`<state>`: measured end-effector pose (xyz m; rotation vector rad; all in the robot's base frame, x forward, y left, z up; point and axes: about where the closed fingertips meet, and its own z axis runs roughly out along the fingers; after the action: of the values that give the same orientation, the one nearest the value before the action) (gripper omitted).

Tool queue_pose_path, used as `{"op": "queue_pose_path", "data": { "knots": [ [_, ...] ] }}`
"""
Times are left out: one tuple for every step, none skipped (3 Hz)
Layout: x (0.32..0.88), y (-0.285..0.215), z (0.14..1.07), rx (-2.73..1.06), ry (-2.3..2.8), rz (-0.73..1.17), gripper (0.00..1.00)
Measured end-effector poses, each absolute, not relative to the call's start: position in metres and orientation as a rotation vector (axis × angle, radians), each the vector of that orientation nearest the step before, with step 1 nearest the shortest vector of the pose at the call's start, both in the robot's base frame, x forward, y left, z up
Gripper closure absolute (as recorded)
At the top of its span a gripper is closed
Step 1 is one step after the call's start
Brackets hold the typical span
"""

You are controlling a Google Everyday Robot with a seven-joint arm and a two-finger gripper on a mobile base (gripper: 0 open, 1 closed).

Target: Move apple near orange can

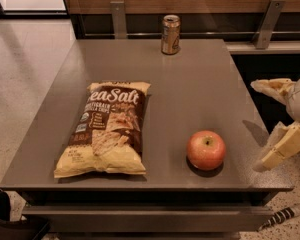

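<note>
The red-orange apple (206,149) sits on the grey table (190,84) near its front right corner. The orange can (170,34) stands upright at the table's far edge, well behind the apple. My gripper (255,126) is at the right edge of the table, just right of the apple and apart from it. Its two pale fingers (282,151) are spread wide, open and empty.
A brown and yellow sea salt chip bag (107,128) lies flat on the left half of the table. A wooden wall with metal brackets (267,16) runs behind the table. Tiled floor (25,74) lies to the left.
</note>
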<state>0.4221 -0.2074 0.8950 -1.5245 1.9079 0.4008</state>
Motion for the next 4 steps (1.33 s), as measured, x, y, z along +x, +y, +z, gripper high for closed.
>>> {"op": "queue_pose_path", "data": {
  "knots": [
    [0.407,-0.174,0.89,-1.407,1.754,0.666,0.0],
    [0.402,-0.157,0.893,-1.347,1.668,0.784,0.0],
    [0.402,-0.142,0.881,-1.303,1.605,0.853,0.0],
    [0.404,-0.14,0.864,-1.256,1.588,0.864,0.0]
  ]
}}
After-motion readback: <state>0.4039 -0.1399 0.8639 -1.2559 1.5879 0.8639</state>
